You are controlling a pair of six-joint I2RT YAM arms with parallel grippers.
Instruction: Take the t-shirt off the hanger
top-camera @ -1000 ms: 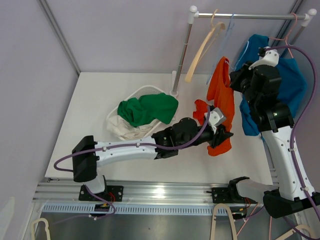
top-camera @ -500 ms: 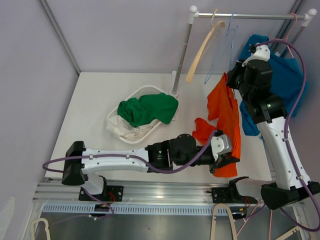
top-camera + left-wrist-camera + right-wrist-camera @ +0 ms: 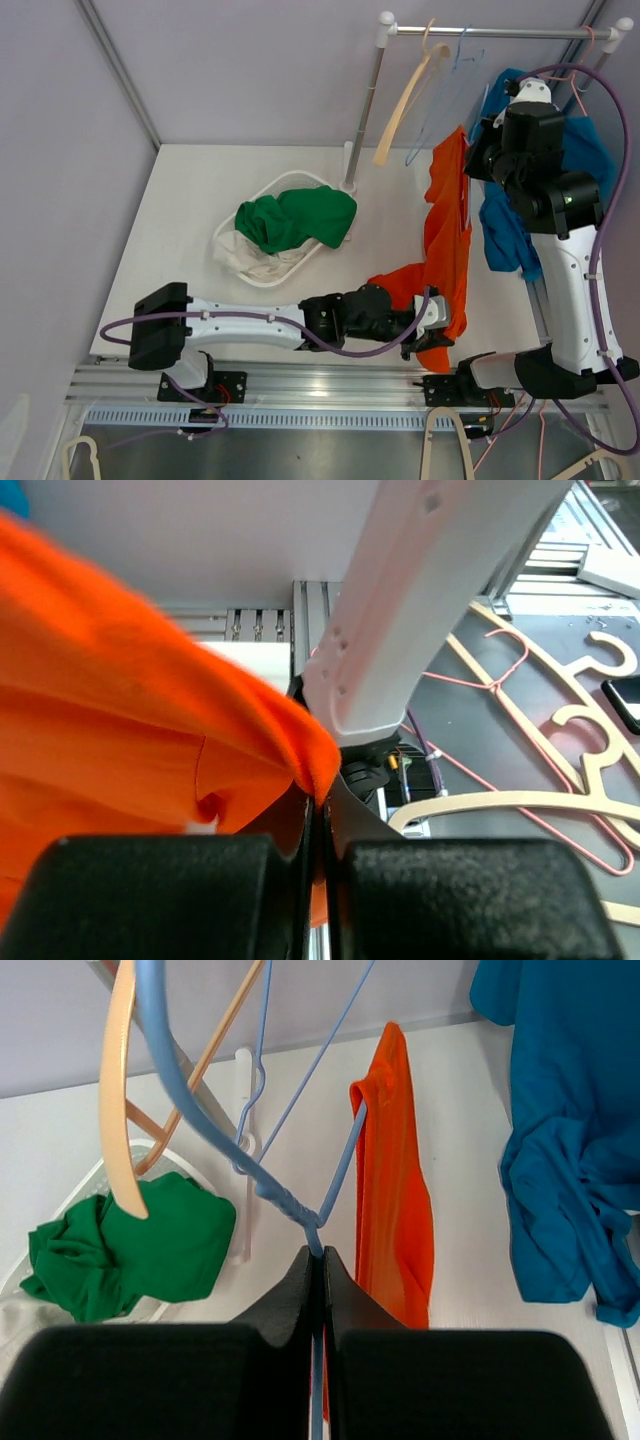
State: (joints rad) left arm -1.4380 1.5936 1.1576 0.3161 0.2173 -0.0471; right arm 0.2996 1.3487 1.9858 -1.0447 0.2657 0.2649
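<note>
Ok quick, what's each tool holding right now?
Left tool: closed on the orange shirt.
Right tool: closed on the blue hanger.

Bright, even light with soft shadows throughout (the near orange t-shirt (image 3: 120,710) blurs in the left wrist view).

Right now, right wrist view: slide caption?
Right gripper shut on blue hanger; orange t-shirt hangs from one hanger arm, teal shirt alongside.

Orange t-shirt (image 3: 448,240): hangs long and stretched, its top end caught on one hanger arm, its lower part held up by the left gripper near the front edge of the worktop (image 3: 200,250). Light-blue hanger (image 3: 275,1198): thin, tilted, hooked on the rail (image 3: 500,33).
</note>
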